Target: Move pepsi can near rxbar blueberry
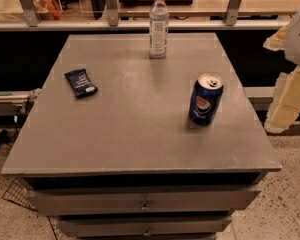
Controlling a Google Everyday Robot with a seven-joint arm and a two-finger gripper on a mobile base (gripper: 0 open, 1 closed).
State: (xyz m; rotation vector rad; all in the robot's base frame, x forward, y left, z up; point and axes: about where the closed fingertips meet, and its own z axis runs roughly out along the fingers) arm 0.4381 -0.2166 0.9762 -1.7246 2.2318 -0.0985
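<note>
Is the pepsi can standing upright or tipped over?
Upright: the can stands on the table, silver top up. End effector at the right edge, apart from it.

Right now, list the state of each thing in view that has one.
Can: upright on the right of the table, nothing touching it.
Rxbar: lying flat on the left, well apart from the can.
Bottle: upright at the back edge, cap on.
Drawers: shut.
Gripper: at the right edge of the view, off the table, apart from the can.
</note>
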